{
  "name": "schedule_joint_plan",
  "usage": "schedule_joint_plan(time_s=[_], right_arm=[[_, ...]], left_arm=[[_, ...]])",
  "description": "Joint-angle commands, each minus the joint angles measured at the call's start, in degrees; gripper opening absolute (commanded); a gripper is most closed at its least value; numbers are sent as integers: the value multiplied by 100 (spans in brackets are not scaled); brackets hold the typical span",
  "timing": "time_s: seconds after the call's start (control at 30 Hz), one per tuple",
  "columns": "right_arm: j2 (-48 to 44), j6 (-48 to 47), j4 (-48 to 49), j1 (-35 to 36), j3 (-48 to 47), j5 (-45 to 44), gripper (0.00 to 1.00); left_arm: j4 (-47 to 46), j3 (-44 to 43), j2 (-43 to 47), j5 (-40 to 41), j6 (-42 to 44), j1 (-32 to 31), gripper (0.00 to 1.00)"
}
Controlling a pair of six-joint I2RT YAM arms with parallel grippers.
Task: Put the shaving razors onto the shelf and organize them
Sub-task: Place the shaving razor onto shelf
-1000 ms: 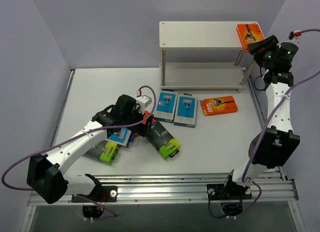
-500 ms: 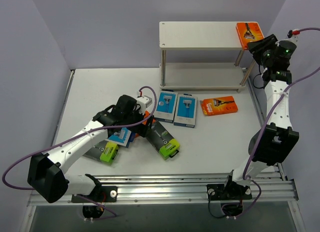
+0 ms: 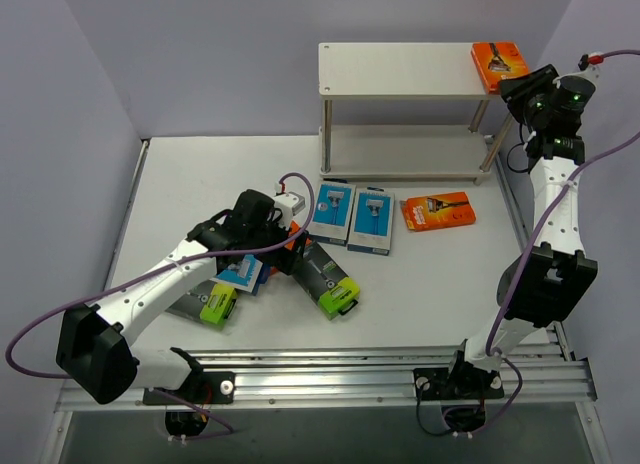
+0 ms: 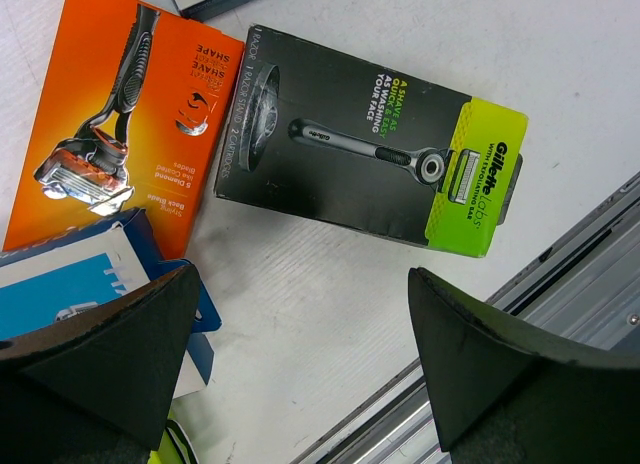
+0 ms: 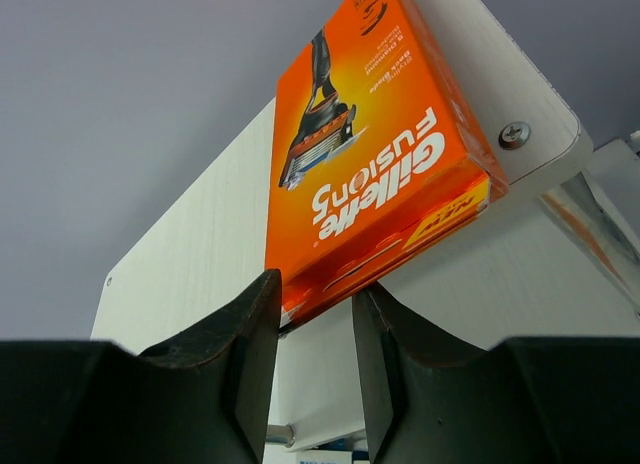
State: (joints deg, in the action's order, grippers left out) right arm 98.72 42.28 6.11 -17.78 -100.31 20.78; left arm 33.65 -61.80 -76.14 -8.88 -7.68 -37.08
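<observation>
orange pack (image 5: 370,154) lies on shelf (image 3: 400,59) top, r gripper (image 5: 315,324) at its edge, jaws narrowly apart, empty; l gripper (image 4: 300,354) wide open, empty, above black pack (image 4: 350,154) on counter (image 4: 560,84); packs prob light, stiff, slick card, pinch across width

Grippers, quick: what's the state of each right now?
Left gripper: wide open, holding nothing.
Right gripper: narrowly open, holding nothing; the orange pack lies on the shelf beyond its fingertips.
</observation>
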Motion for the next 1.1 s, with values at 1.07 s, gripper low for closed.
schedule_joint_plan(time_s=[1.07], right_arm=[[-72, 1133, 1437, -76, 565, -21, 0]], left_arm=[[28, -192, -121, -61, 109, -1, 94]])
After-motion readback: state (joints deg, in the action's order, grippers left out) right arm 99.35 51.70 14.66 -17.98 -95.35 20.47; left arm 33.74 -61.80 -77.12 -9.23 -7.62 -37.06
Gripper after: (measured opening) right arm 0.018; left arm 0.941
